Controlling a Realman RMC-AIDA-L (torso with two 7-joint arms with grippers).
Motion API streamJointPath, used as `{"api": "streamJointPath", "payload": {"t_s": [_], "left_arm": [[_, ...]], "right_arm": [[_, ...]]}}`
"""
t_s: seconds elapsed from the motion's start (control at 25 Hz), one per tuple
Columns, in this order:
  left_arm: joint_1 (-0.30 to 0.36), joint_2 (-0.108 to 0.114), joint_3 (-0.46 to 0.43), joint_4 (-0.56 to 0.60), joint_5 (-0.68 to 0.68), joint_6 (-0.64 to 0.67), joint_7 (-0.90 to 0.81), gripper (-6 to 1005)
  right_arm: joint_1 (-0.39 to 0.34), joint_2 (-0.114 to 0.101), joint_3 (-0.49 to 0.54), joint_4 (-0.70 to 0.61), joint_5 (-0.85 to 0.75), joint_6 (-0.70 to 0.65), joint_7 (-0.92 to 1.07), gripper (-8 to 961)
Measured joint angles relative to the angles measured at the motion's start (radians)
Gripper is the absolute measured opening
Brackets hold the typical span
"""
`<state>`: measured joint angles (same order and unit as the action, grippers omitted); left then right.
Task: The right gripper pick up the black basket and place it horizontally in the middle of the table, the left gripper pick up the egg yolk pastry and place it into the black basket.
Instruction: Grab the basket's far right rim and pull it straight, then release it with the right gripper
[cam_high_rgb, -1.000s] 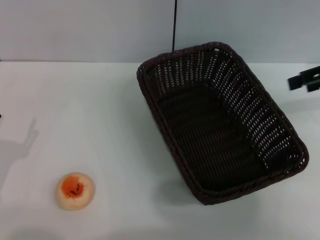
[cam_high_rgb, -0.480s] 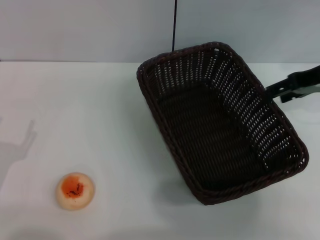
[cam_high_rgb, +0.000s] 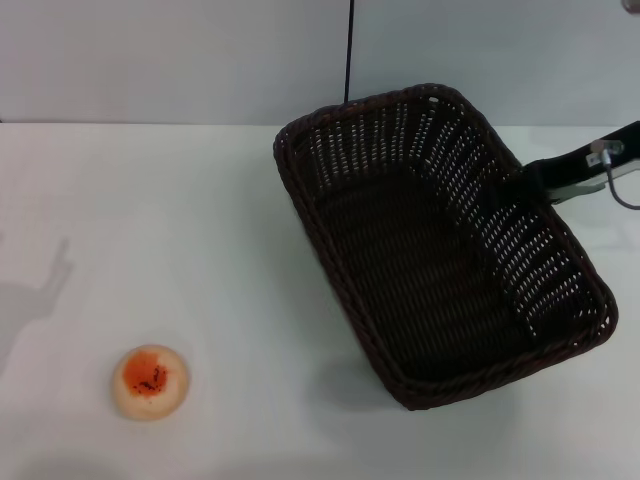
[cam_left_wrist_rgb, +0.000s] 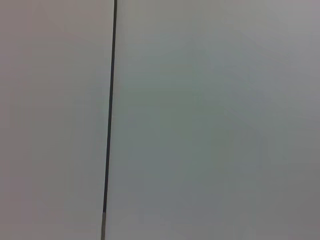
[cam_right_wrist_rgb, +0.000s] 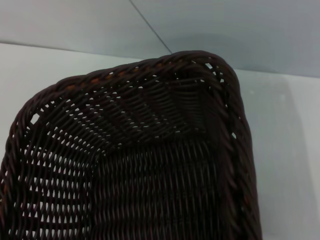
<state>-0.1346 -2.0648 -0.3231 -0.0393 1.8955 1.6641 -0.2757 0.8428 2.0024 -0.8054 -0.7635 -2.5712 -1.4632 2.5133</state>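
The black basket (cam_high_rgb: 420, 290) stands empty on the white table (cam_high_rgb: 200, 240) right of the middle, turned at an angle. My right gripper (cam_high_rgb: 532, 181) reaches in from the right edge and its black tip is at the basket's right rim. The right wrist view looks down into a corner of the basket (cam_right_wrist_rgb: 150, 165). The egg yolk pastry (cam_high_rgb: 150, 381) lies alone at the front left of the table, far from the basket. My left gripper is out of view; only its shadow falls on the table's left side.
A thin dark seam (cam_high_rgb: 349, 50) runs down the grey wall behind the basket and also shows in the left wrist view (cam_left_wrist_rgb: 109, 120). Bare table lies between the pastry and the basket.
My right gripper has moved left from the right edge to the basket's right rim. The basket and pastry have not moved. The shadow at the left has shifted slightly.
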Motion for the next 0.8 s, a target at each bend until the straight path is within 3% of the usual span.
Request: {"api": "streamJointPath", "payload": {"t_s": [0.36,0.76,0.8], "left_arm": [[0.002,0.003,0.003,0.012,0.002,-0.003,0.001,813],[0.012,0.003,0.003,0.024,0.002,0.010,-0.008,814],[0.013,0.003,0.003,0.024,0.002,0.016,-0.008,814]], "right_arm": [[0.010,0.002,-0.002,0.010,0.002,0.003,0.043,630],[0.010,0.010,-0.018,-0.006,0.011,-0.009,0.036,192],[0.010,0.010,-0.019,-0.015,0.015,-0.017,0.030,185]]}}
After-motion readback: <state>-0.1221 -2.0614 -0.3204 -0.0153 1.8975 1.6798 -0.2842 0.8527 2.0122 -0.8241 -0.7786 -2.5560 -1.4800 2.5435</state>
